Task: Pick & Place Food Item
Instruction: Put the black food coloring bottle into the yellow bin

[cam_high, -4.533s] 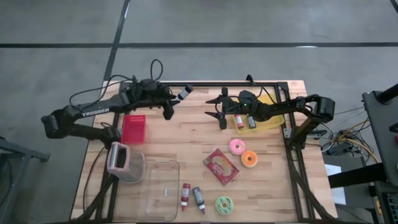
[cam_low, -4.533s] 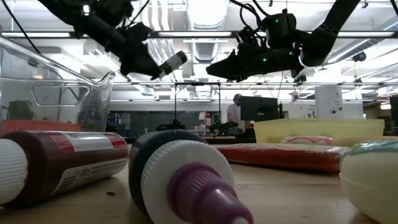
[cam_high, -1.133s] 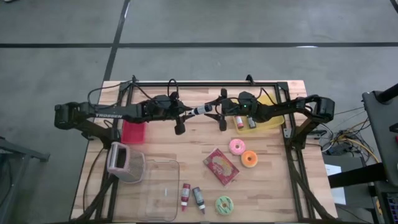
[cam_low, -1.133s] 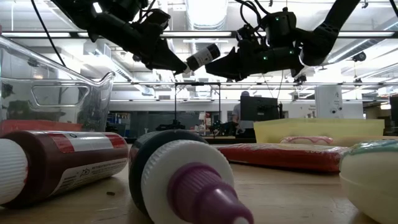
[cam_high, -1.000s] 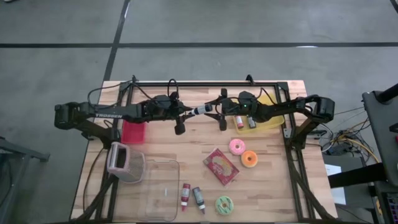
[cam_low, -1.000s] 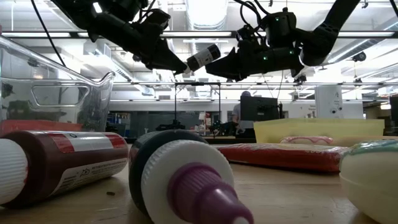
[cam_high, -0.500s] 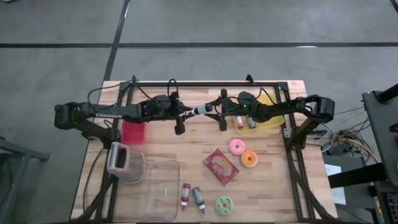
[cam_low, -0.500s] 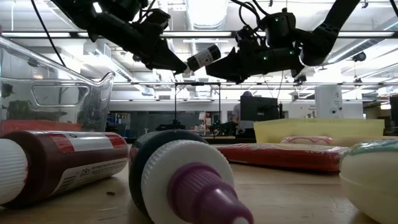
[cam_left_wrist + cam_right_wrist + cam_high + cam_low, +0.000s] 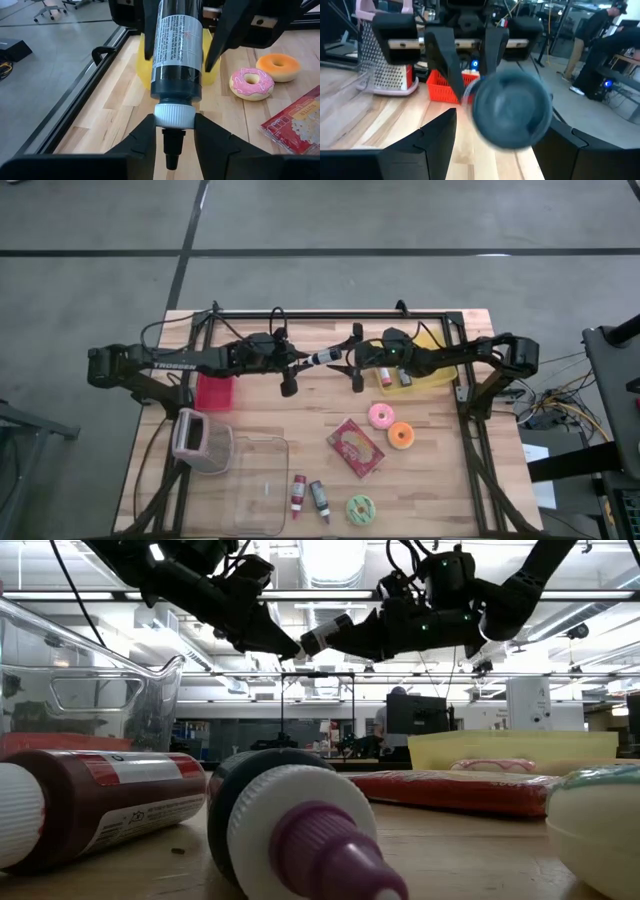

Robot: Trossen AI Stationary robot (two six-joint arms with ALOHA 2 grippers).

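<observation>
My left gripper (image 9: 297, 364) is shut on a dark sauce bottle (image 9: 320, 359) with a white cap, held tilted high above the table's far middle. It also shows in the left wrist view (image 9: 177, 45). My right gripper (image 9: 347, 361) is open. Its two fingers stand on either side of the bottle's base end (image 9: 510, 110), and I cannot tell whether they touch it. In the low view the bottle (image 9: 322, 636) hangs between the two grippers. My left gripper pinches the bottle's white cap (image 9: 174, 114) between its two fingers (image 9: 142, 134), with the nozzle pointing back between them. The fingers come slanting down from the table's left, at an angle to the bottle. The bottle sticks out tilted up toward the right gripper, clear of the table.
A yellow tray (image 9: 440, 368) at the far right holds two bottles (image 9: 385, 376). Pink (image 9: 381, 416), orange (image 9: 401, 436) and green (image 9: 361, 508) donuts, a red packet (image 9: 355, 448), two bottles (image 9: 298, 495), a clear tub (image 9: 255, 485), a grater (image 9: 190, 435) and a red basket (image 9: 215, 387) lie about.
My right gripper has barely moved, but its open fingers now stand around the bottle's base end. My left gripper has carried the bottle toward the right gripper.
</observation>
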